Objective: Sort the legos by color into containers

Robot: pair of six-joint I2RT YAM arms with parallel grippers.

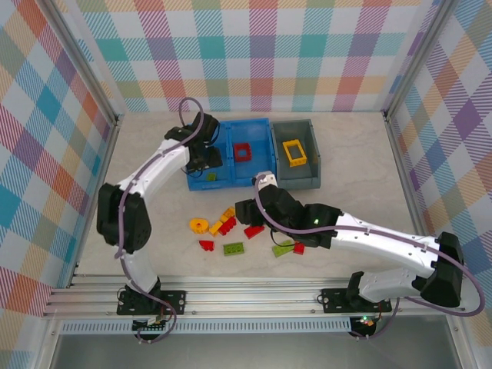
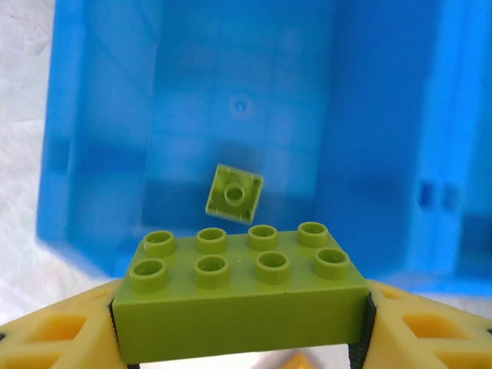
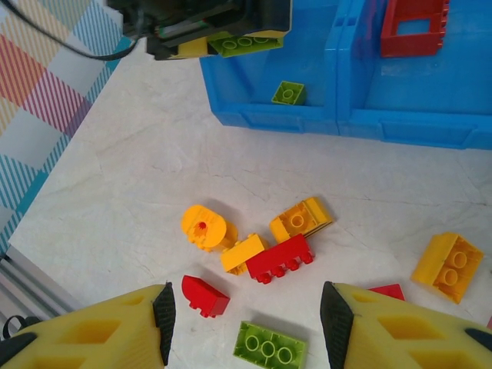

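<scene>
My left gripper [image 2: 238,338] is shut on a lime green eight-stud lego [image 2: 238,296] and hangs over the left compartment of the blue container [image 1: 254,127]. A small green lego [image 2: 234,192] lies on that compartment's floor. The right compartment holds a red square frame [image 1: 243,151]. A yellow frame [image 1: 294,152] lies in the grey container [image 1: 311,138]. My right gripper [image 3: 246,323] is open above loose legos: a round yellow one [image 3: 204,227], a yellow brick [image 3: 244,254], a red brick [image 3: 280,259], a small red piece [image 3: 204,296] and a green plate [image 3: 269,347].
More loose legos lie on the white table: an orange brick [image 3: 301,219], another orange brick [image 3: 450,265] to the right, and a green one [image 1: 283,247] beside a red one [image 1: 298,247]. Checked walls surround the table; a metal rail [image 1: 246,296] runs along the near edge.
</scene>
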